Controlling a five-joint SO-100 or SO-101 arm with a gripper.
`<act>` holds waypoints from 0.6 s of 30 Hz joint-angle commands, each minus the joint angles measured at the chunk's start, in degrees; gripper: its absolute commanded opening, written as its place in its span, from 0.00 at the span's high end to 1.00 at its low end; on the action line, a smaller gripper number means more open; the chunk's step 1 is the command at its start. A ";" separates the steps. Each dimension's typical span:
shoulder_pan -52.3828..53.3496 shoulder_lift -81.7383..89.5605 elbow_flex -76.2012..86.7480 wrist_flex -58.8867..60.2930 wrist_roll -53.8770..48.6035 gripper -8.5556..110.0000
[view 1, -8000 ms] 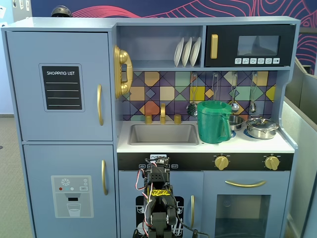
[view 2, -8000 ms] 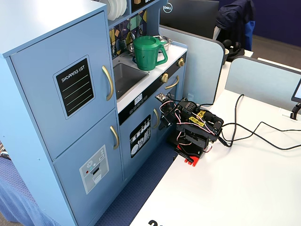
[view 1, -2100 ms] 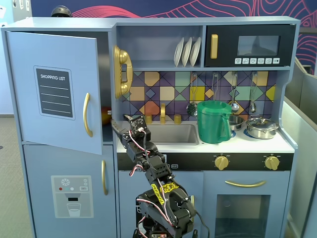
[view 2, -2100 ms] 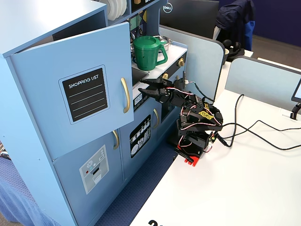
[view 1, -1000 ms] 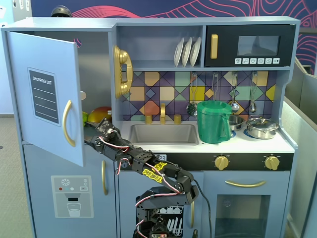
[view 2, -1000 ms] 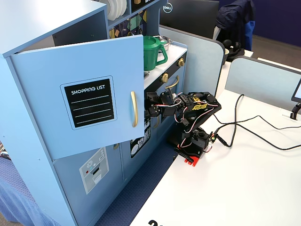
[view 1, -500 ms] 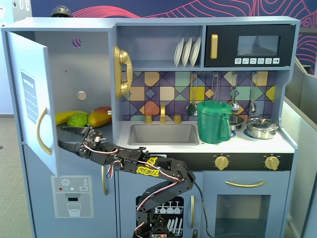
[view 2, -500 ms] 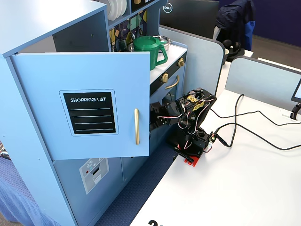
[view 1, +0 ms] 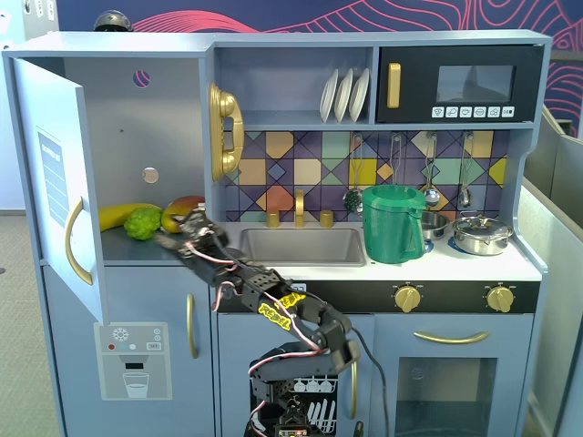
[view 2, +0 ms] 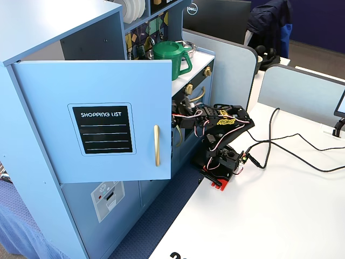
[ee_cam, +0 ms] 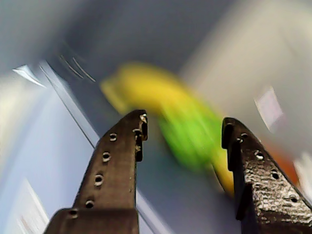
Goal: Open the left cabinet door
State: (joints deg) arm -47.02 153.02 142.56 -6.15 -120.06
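Door (view 1: 56,173) stands swung wide on the kitchen's left in a fixed view; in the other, its chalkboard face and upright gold handle (view 2: 157,145) point out toward the room. My gripper (view 1: 187,228) sits at the cabinet shelf edge, just by the fruit, w/ fingers (ee_cam: 119,161) apart and holding nothing; wrist view is blurred but shows the gap clearly, a yellow banana (ee_cam: 141,90) and green fruit (ee_cam: 190,136) beyond it. Key relation: door lies left of the fingers in the front view, handle's long axis vertical, well apart from the gripper. I judge the opening about done; next move is prob. backing the arm out w/o clipping the fruit.
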 commanded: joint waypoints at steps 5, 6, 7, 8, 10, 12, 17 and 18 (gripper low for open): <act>20.30 6.77 8.09 5.62 10.63 0.83; 22.15 7.03 8.96 6.15 11.07 0.83; 24.17 7.29 9.40 7.47 11.78 0.83; 26.10 7.73 9.49 9.49 13.27 0.83; 29.88 8.53 9.14 15.03 16.08 0.83; 33.13 9.67 9.84 18.72 17.93 0.83; 39.81 10.63 12.13 30.15 23.12 0.83; 40.87 10.46 12.57 32.43 24.26 0.83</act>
State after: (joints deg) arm -10.11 162.51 154.86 20.39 -99.40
